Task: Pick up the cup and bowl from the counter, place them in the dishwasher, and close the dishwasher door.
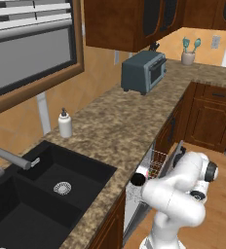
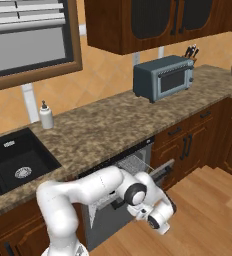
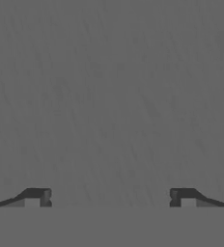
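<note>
Your claw (image 3: 110,198), released and empty against the grey door (image 3: 109,96), is at the closing step: push toward twelve o'clock next.

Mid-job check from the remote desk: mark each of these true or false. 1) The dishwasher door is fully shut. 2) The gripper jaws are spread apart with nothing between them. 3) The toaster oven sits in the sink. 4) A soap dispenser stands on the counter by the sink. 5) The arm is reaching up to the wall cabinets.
1) False. The dishwasher door is partly open; the wire rack shows above it.
2) True. In the hand view the gripper has its fingertips wide apart, nothing between them.
3) False. The toaster oven sits on the counter.
4) True. The soap dispenser stands beside the sink.
5) False. The arm is low, at the dishwasher door.
</note>
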Tool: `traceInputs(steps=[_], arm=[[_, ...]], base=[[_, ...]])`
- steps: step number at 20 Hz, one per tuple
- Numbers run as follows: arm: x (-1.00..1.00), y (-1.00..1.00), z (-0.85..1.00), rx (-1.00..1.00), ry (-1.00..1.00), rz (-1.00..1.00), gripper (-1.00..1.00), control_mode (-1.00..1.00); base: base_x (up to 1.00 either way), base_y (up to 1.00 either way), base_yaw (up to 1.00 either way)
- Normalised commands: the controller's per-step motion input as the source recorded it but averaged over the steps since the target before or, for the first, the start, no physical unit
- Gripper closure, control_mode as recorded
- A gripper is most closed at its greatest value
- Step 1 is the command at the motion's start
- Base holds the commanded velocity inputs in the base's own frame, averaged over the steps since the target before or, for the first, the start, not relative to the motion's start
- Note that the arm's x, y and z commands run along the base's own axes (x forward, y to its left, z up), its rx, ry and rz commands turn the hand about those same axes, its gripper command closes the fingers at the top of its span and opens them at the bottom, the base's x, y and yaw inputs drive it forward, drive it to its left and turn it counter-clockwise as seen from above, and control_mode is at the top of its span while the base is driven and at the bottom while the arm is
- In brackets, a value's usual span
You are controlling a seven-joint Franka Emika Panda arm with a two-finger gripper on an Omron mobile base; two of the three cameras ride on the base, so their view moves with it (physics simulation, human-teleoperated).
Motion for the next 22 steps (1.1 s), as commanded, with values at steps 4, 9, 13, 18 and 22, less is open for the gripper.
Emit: traceInputs(steps=[4,9,13,18,22], arm=[[0.70,1.00,0.04,0.04,-0.04,0.00,-1.00,-1.00],[0.71,1.00,0.00,0.00,-0.01,0.00,-1.00,-1.00],[0.81,1.00,0.00,0.00,0.00,0.00,-1.00,-1.00],[0.78,1.00,0.00,0.00,0.01,0.00,-1.00,-1.00],[0.71,0.98,0.00,0.00,0.02,0.00,-1.00,-1.00]], base=[[0.00,0.00,0.00],[0.00,0.00,0.00],[0.00,0.00,0.00],[0.00,0.00,0.00],[0.00,0.00,0.00]])
